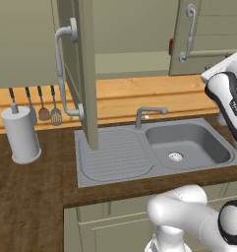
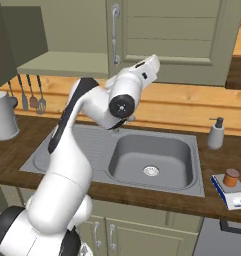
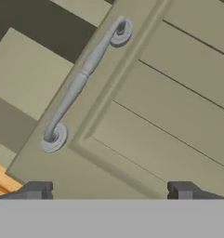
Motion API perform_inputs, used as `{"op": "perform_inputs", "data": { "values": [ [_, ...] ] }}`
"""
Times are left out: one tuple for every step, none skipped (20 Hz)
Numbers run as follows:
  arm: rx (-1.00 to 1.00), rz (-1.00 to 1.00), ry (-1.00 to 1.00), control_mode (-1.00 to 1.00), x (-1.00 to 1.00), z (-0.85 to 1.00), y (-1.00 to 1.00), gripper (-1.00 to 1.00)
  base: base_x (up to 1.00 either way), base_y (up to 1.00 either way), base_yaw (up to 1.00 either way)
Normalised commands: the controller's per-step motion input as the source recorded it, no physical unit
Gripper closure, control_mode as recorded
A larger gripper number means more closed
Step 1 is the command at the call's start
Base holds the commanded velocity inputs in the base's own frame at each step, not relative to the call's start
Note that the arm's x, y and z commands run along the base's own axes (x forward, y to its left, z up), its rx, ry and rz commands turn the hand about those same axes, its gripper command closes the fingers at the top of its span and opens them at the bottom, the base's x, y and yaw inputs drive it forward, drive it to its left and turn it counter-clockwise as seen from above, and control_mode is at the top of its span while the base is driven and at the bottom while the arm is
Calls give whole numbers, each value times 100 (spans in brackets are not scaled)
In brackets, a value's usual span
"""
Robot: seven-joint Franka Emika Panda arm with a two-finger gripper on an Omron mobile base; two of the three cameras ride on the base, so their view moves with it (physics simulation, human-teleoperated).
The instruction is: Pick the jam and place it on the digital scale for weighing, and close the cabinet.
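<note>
My gripper (image 3: 108,190) is spread wide, empty, facing the cabinet (image 3: 169,102) door panel, its handle (image 3: 81,79) up-left; jam (image 2: 231,177) sits on the scale (image 2: 231,192) well away

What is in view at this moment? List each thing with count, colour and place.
jam: one, orange-brown, on the digital scale
digital scale: one, white and blue, counter right of sink
cabinet: one, olive-green; left door open over the drainboard, right door shut
sink: one, grey, in the wooden counter
faucet: one, grey, behind the sink
soap dispenser: one, grey, right of sink
paper towel roll: one, white, left counter
utensils: four, hanging on the wall
tool: one, dark tips, open, facing the shut door's handle
</note>
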Motion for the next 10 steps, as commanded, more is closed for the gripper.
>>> {"op": "perform_inputs", "data": {
  "values": [
    [7,-2,-7,-100,-100,100,11,-100,0,0,0],
    [10,-3,0,-100,-100,100,11,-100,0,0,0],
    [5,-1,0,-100,-100,96,6,-100,0,0,0],
    [0,0,0,-100,-100,88,8,-100,0,0,0],
    [0,0,0,-100,-100,74,15,-100,0,0,0],
    [0,0,2,-100,-100,54,41,-100,0,0,0],
    [0,0,1,-100,-100,52,41,-100,0,0,0],
    [3,-6,2,-100,-100,51,44,-100,0,0,0],
    [18,-14,1,-100,-100,43,50,-100,0,0,0],
    [24,-16,0,-100,-100,34,64,-100,0,0,0]
  ]
}}
